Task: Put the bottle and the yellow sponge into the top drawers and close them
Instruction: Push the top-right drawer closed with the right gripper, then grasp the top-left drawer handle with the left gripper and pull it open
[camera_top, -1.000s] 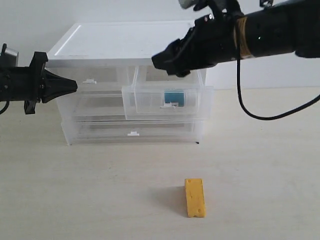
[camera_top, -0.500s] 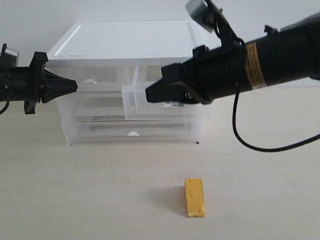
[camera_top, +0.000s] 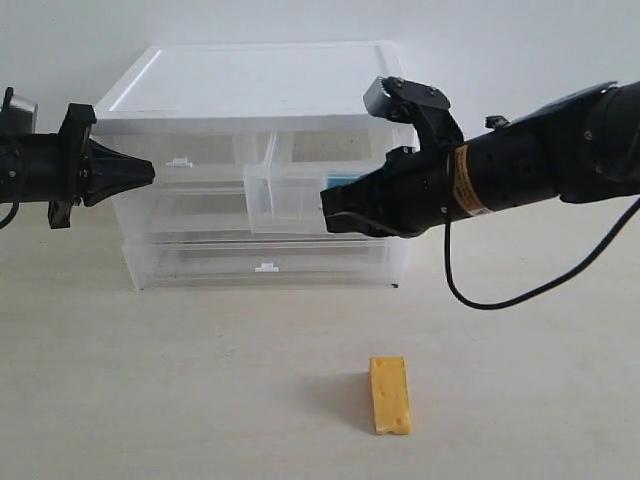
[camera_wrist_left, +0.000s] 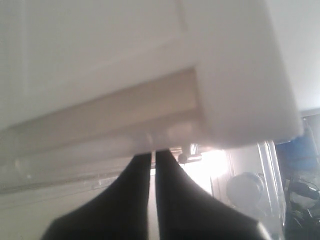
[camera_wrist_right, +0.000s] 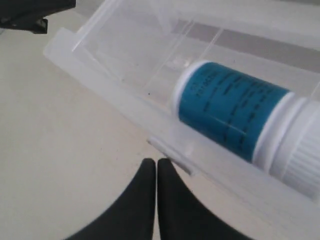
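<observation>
The bottle (camera_wrist_right: 240, 117), white with a teal label, lies inside the pulled-out right top drawer (camera_top: 285, 200); only a teal sliver (camera_top: 340, 181) shows in the exterior view. My right gripper (camera_top: 328, 212) is shut and empty, its tips (camera_wrist_right: 156, 164) just in front of that drawer's white handle tab (camera_wrist_right: 170, 152). The left top drawer (camera_top: 185, 160) is pushed in. My left gripper (camera_top: 148, 171) is shut, its tips (camera_wrist_left: 153, 154) at the cabinet's left upper edge beside that drawer. The yellow sponge (camera_top: 389, 395) lies on the table in front of the cabinet.
The white-topped cabinet (camera_top: 260, 80) stands at the back with two full-width translucent drawers (camera_top: 265, 262) shut below the top ones. A black cable (camera_top: 520, 292) hangs from my right arm. Bare table surrounds the sponge.
My right arm has come down from above the cabinet to the front of the open right drawer, now covering most of the bottle in the exterior view. The left arm has not moved.
</observation>
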